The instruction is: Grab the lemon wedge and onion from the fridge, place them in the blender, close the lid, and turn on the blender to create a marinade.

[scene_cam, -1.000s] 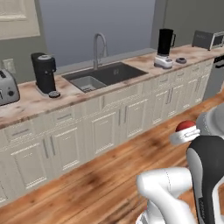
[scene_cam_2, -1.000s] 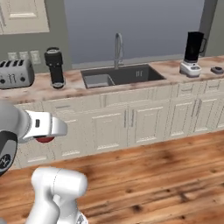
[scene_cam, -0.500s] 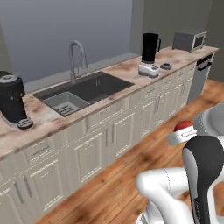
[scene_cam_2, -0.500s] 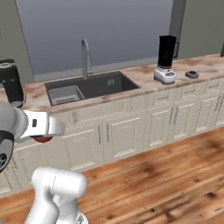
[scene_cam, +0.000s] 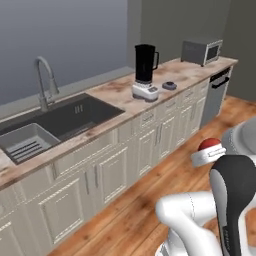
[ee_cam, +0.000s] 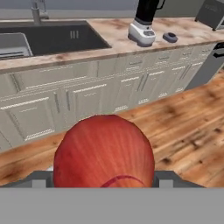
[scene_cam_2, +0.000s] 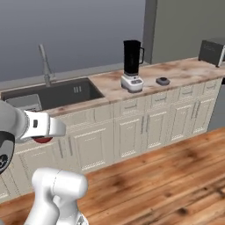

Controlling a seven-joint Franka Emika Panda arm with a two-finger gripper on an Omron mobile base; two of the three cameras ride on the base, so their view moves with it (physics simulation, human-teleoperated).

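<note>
A red onion (ee_cam: 104,153) fills the lower middle of the hand view, and my gripper (ee_cam: 105,176) is shut on it, its fingers showing as grey stubs on either side. From the left base view the onion (scene_cam: 210,145) pokes out above the white hand, held over the wood floor in front of the cabinets. The black-jug blender (scene_cam: 145,72) (scene_cam_2: 132,66) (ee_cam: 143,22) stands on the counter right of the sink, well ahead of the gripper. Its dark lid (scene_cam: 169,85) (scene_cam_2: 163,81) (ee_cam: 170,36) lies on the counter just right of it. The lemon wedge and the fridge are out of view.
A sink (scene_cam: 60,117) with a tall faucet (scene_cam: 45,80) sits left of the blender. A microwave (scene_cam: 201,51) stands at the counter's far right end, above a dishwasher (scene_cam: 216,95). Wood floor (scene_cam_2: 167,176) stretches between me and the cabinets.
The base has driven along the counter, so the whole scene slid left and the blender looms closer. The onion stays in the gripper.
</note>
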